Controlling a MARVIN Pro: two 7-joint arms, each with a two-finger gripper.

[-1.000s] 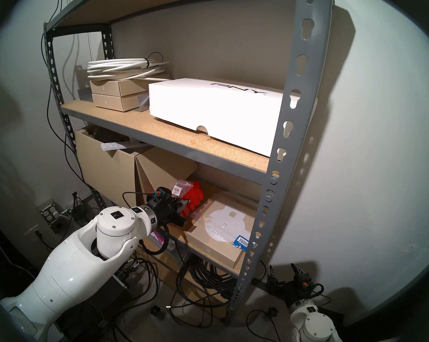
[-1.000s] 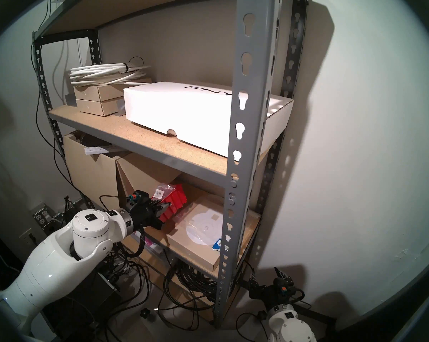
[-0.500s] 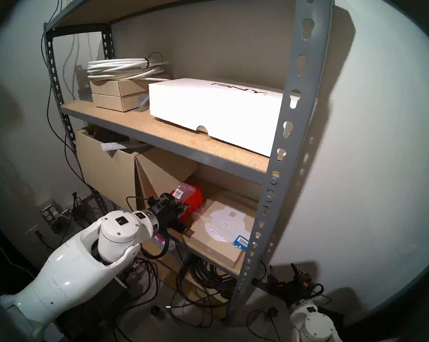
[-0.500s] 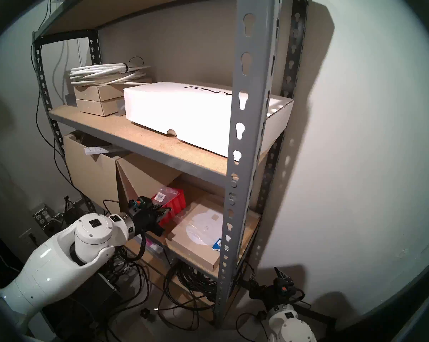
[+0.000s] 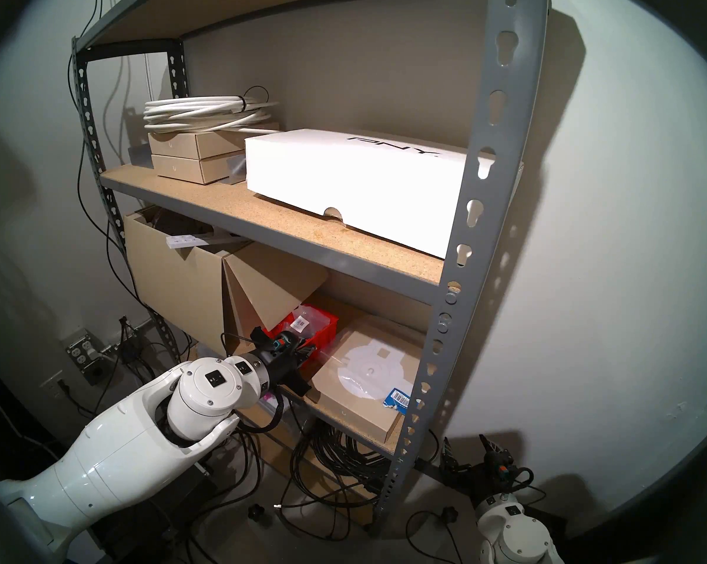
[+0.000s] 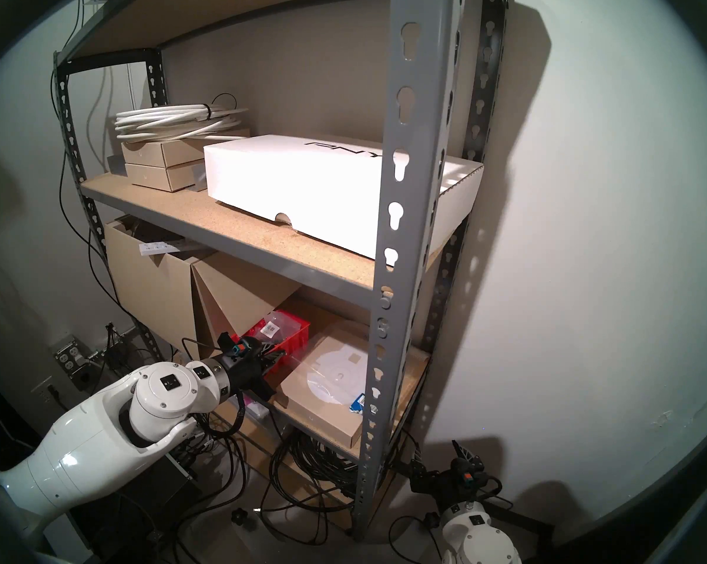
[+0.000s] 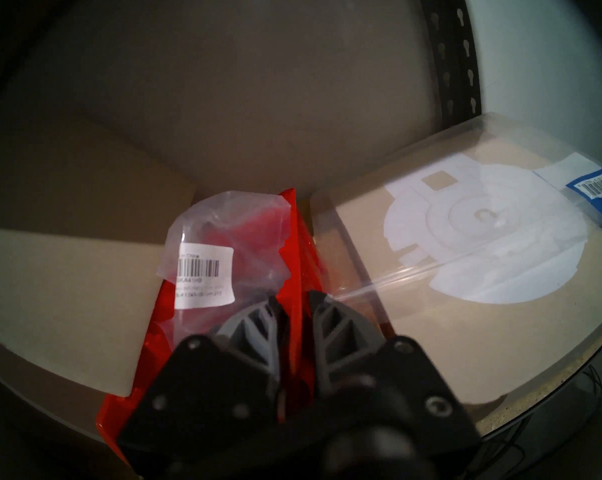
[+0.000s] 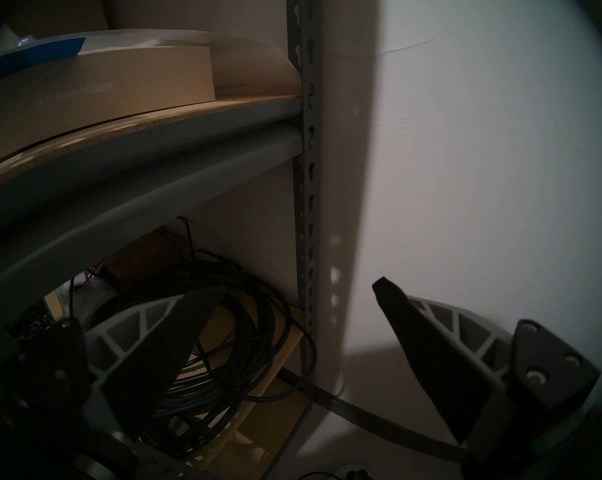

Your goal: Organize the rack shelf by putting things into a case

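Left wrist view: left gripper (image 7: 294,316) pinches right wall of red bin (image 7: 297,247), labelled bag (image 7: 219,247) inside; bin's long axis runs toward shelf's back edge. Right gripper (image 8: 289,316) open, empty, beside rack.

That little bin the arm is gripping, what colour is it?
Bright red, clearest in the left wrist view, where the left gripper pinches its wall.

The lower particleboard shelf (image 5: 378,439) of the grey rack carries three groups of items. One large tan cardboard box stands at the left. A red bin (image 5: 323,332) sits on the shelf just right of it. A flat tan box (image 5: 351,404) lies at the right, beside the bin.
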